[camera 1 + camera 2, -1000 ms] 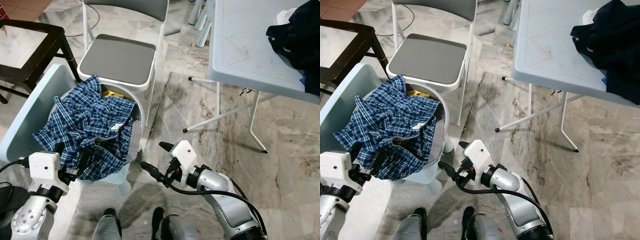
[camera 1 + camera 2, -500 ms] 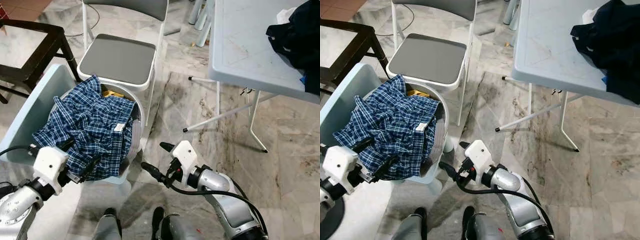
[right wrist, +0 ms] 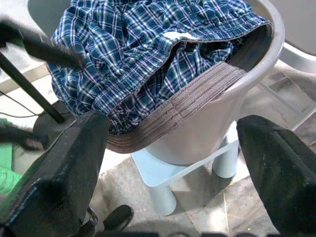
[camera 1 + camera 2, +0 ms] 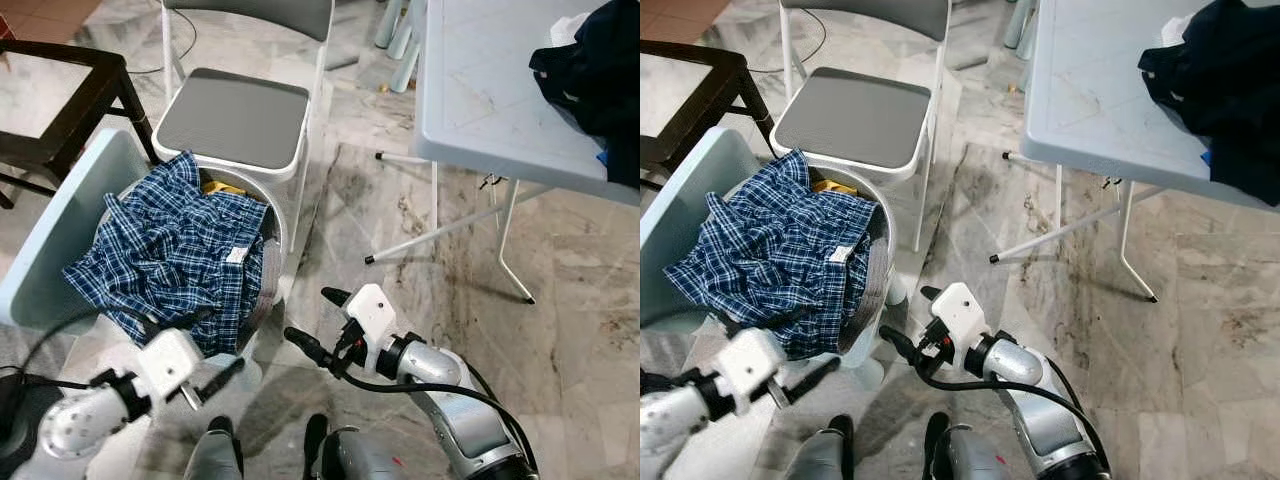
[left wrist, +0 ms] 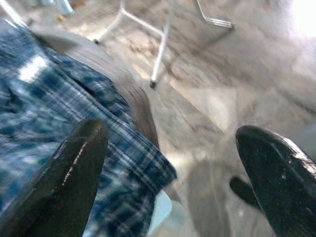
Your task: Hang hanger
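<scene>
A pair of blue and white plaid cloth shorts [image 4: 175, 265] is lying heaped in a round pale grey plastic laundry basket [image 4: 878, 262], spilling over its rim, with a scrap of yellow fabric [image 4: 222, 187] peeking out behind it. The basket is sitting on a small light blue plastic stool [image 3: 170, 177] on the marble floor [image 4: 450, 270], just in front of a white-framed folding chair with a grey padded seat [image 4: 238, 118].

The left gripper [image 4: 215, 372] is hovering low beside the basket's front edge, its two black fingers [image 5: 74, 177] spread wide apart with nothing between them; the hanging hem of the shorts is just ahead of it. The right gripper [image 4: 312, 322] is waiting near the basket's right side, its jaws likewise wide open and empty, pointing toward the basket wall.

To the right, a light blue folding desk [image 4: 490, 90] is carrying a bundle of dark navy clothing [image 4: 595, 75] at its far corner. A dark wooden side table with a pale top [image 4: 50, 90] is standing at the upper left.

No hanger can be made out anywhere in these views, so its place cannot be told. Judging by this, the task is looking barely begun: nothing is being held, and finding, gripping and hanging the hanger all seem left to do.
</scene>
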You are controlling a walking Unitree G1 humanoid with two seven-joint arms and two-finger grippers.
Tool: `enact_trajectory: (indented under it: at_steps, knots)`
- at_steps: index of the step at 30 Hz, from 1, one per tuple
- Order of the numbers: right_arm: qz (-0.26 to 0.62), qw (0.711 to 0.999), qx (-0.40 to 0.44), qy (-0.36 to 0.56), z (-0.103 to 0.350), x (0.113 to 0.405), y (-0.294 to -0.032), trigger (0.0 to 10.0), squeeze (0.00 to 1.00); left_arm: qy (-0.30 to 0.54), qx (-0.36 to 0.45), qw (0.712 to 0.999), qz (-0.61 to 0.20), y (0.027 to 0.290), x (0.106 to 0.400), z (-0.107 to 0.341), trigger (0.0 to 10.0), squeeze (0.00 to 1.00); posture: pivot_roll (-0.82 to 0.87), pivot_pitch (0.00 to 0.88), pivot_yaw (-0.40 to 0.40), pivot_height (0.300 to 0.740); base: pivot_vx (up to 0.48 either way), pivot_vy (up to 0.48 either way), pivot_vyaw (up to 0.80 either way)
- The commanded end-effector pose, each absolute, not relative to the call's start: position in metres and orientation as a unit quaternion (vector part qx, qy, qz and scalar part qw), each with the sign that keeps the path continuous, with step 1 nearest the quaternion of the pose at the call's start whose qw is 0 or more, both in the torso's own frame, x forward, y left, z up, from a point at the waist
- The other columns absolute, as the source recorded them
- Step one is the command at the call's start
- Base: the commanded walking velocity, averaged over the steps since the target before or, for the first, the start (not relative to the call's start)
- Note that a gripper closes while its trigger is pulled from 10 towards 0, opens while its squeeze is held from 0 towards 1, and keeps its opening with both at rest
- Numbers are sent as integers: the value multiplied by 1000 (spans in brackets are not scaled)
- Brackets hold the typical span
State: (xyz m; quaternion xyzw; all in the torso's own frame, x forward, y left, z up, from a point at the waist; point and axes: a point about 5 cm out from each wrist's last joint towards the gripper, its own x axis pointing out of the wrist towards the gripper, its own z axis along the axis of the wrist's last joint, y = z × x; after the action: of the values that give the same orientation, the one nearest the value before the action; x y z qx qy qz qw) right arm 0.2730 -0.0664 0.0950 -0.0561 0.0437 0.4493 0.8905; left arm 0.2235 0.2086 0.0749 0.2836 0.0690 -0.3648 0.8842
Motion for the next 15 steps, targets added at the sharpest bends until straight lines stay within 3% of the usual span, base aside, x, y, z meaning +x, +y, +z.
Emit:
enact_trajectory:
  at_steps: [1,3,7,8,9,10,11,12,15]
  knots:
    - [453,888,-61,55,90,270,-69,10000,0,86,300,876,-367,206,219,61,10000,1000,293,330,-164,740,0,0,0]
    - [452,888,-61,54,90,270,-69,10000,0,89,312,879,-349,208,224,56,10000,0,289,331,-165,740,0,0,0]
    - [451,889,-63,54,91,270,-69,10000,0,82,337,884,-313,213,233,53,10000,0,280,330,-165,740,0,0,0]
    - [450,889,-64,54,91,270,-70,10000,0,83,345,884,-305,216,235,52,9569,0,278,329,-165,740,0,0,0]
    - [450,889,-64,55,90,270,-70,10000,0,83,351,883,-300,217,236,51,7725,0,278,329,-165,740,0,0,0]
    - [448,890,-66,55,90,269,-71,10000,0,86,356,883,-295,222,238,48,3490,0,275,328,-165,740,0,0,0]
    - [448,890,-66,55,90,269,-71,10000,0,85,361,882,-291,224,239,47,745,0,274,329,-165,740,0,0,0]
    - [447,890,-67,55,90,269,-71,10000,0,85,364,882,-287,226,239,46,0,0,272,329,-165,740,0,0,0]
    - [447,890,-68,55,90,269,-72,10000,0,87,374,880,-279,232,239,45,0,0,273,330,-165,740,0,0,0]
